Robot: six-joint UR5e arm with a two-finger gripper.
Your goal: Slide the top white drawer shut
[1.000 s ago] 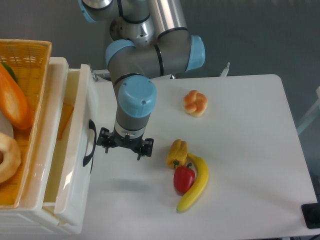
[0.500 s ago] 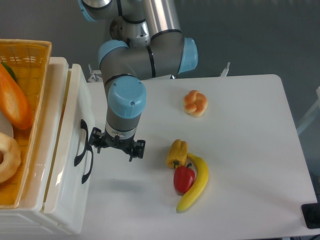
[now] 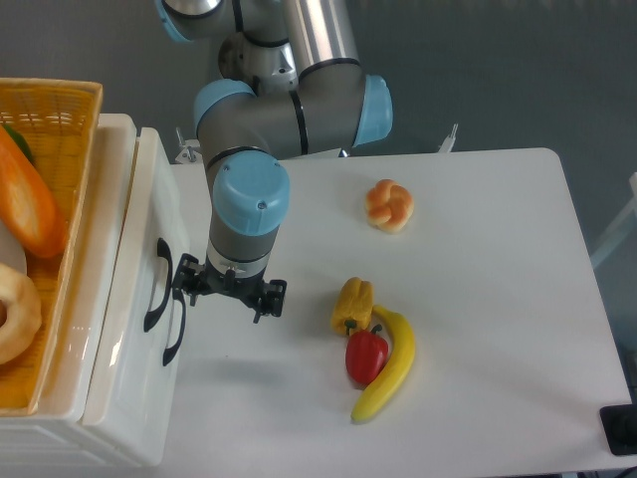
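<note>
The top white drawer (image 3: 134,299) at the desk's left edge looks pushed nearly flush with the cabinet; the gripper (image 3: 228,291) sits just beside its front, grasping nothing, fingers spread; next, I'd judge, a last nudge or a retreat.

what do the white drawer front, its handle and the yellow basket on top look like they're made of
The top white drawer: likely glossy moulded plastic, with smooth rounded edges and a soft sheen. Its curved black handle: probably plastic too, uniformly dark, finish hard to judge. The woven yellow basket: wicker or a plastic imitation; the crossing weave shows, the fibre itself cannot be told.
</note>
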